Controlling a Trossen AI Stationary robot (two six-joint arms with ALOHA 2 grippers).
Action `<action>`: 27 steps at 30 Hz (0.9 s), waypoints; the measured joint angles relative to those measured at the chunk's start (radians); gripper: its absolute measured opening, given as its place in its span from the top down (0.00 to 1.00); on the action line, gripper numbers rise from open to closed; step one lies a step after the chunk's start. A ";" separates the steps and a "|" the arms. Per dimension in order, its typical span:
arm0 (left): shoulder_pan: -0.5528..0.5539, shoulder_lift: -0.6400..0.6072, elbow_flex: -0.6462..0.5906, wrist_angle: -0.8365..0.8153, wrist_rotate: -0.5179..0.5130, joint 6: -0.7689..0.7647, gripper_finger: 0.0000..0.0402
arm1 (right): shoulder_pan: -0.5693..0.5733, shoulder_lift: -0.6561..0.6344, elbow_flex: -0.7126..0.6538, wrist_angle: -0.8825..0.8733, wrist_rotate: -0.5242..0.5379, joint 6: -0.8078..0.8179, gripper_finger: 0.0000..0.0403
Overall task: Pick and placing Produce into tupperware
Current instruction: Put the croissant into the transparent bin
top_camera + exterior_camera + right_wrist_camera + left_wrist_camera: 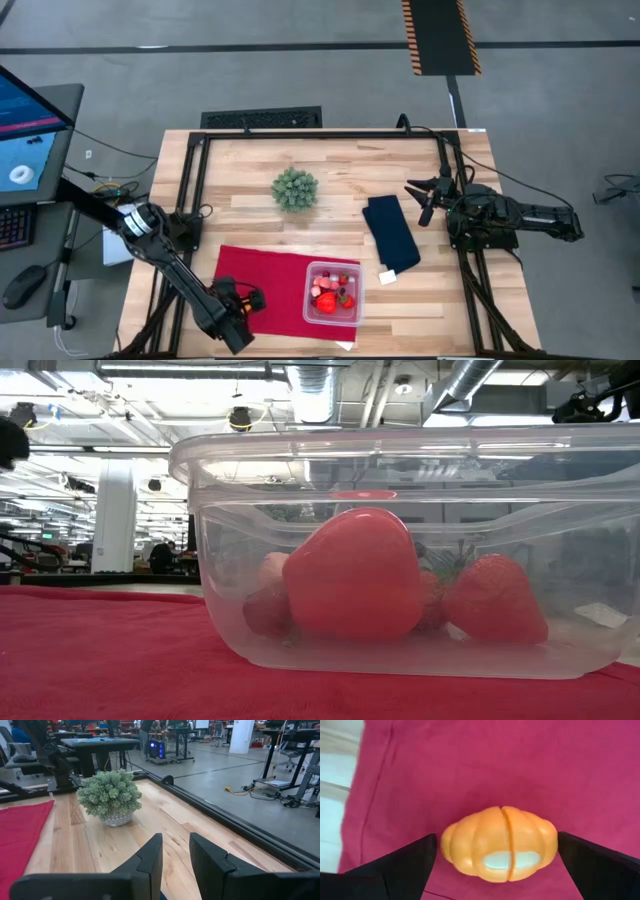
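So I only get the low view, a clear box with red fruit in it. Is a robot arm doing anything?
Observer: Yes. The left gripper is down over the red cloth, its fingers open either side of an orange oval.
Operator: Is that oval near my box?
Observer: It lies on the cloth, to the left of the tupperware, apart from it.
Operator: And the other arm?
Observer: The right gripper waits at the table's far right, beside a dark blue cloth, holding nothing.

bare red cloth [275, 280] lies open between the left tool [497, 860] and the tupperware [333, 292].
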 joint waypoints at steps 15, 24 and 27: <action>0.003 0.014 0.000 0.021 0.008 0.026 0.00 | 0.000 0.000 0.000 0.000 0.000 0.000 0.70; 0.003 0.014 0.000 0.023 0.007 0.024 0.00 | 0.000 0.000 0.000 0.000 0.000 0.000 0.70; 0.003 0.014 0.000 0.028 0.007 0.021 0.01 | 0.000 0.000 0.000 0.000 0.000 0.000 0.70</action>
